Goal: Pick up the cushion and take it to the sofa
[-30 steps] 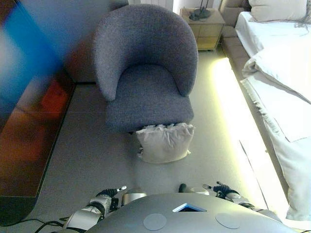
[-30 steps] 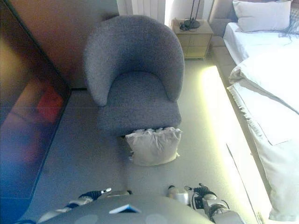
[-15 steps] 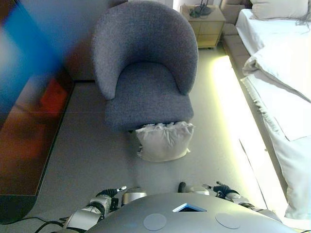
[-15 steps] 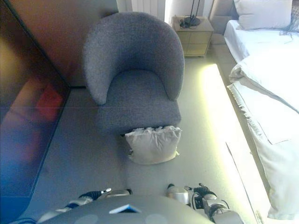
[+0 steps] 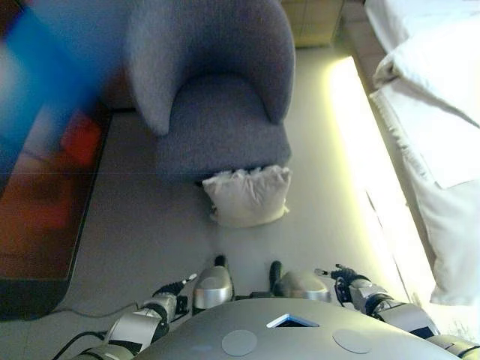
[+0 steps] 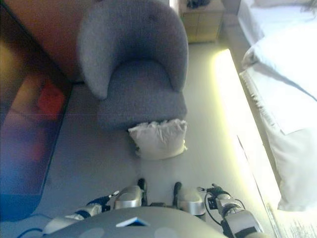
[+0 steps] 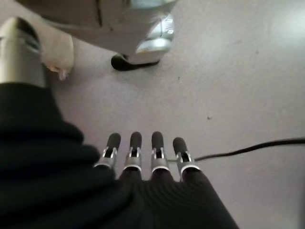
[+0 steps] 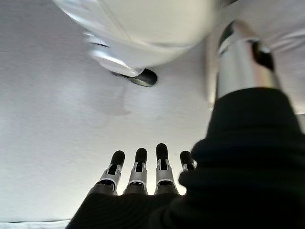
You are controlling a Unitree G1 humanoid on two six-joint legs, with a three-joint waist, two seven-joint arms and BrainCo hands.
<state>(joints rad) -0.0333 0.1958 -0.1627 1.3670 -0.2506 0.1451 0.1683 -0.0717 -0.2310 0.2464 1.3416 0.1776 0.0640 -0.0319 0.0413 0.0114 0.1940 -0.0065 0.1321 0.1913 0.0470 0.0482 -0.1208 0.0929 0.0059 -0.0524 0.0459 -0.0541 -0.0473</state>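
Note:
A pale, creased cushion (image 5: 246,196) stands on the grey floor, leaning against the front of a grey armchair (image 5: 217,97). It also shows in the right eye view (image 6: 158,139). My left hand (image 5: 172,289) hangs low at my left side, well short of the cushion. In the left wrist view its fingers (image 7: 136,145) are straight above bare floor and hold nothing. My right hand (image 5: 346,276) hangs low at my right side. In the right wrist view its fingers (image 8: 141,162) are straight too and hold nothing.
A bed with white bedding (image 5: 442,112) runs along the right, with a lit strip (image 5: 360,135) at its base. A dark glossy panel (image 5: 37,187) stands on the left. A wooden nightstand (image 6: 200,22) is behind the chair. A black cable (image 7: 257,145) lies on the floor.
The whole picture has shifted: the camera has moved closer and tilted down, so the chair and cushion sit higher in view. Both hands stay low at my sides.

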